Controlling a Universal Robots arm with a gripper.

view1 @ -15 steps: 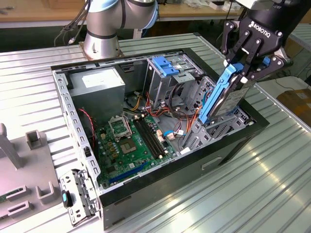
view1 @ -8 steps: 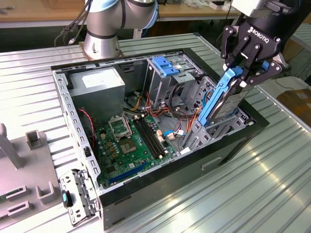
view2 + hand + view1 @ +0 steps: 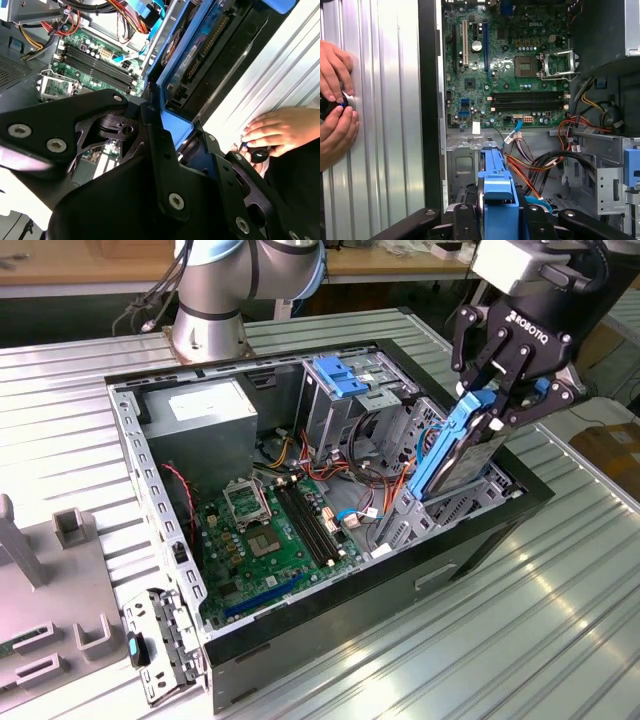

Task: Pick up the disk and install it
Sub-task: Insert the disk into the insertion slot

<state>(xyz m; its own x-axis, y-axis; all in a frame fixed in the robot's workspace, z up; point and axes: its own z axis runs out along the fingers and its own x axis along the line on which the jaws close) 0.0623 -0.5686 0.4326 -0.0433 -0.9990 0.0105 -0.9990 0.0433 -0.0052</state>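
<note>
Claw (image 3: pixel 505 392), white lettering on its black body, is pinching the disk (image 3: pixel 475 460) by its blue frame (image 3: pixel 445 440). The disk is leaning on edge, its lower end dipping into the drive bay (image 3: pixel 470 505) at the open computer case's (image 3: pixel 470 545) corner on the exterior view's right. A white label (image 3: pixel 203 403) is showing on the grey power supply (image 3: pixel 215 445), unreadable. A person's hands (image 3: pixel 337 135) are resting on the desk (image 3: pixel 570 620) beside the case.

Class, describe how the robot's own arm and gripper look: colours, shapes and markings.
The arm is built of rounded silver-grey cylindrical joints with pale blue caps. The gripper is matt black, with angular linkages, white lettering on its body and silver screw heads at the pivots. A light grey block sits above it.
</note>
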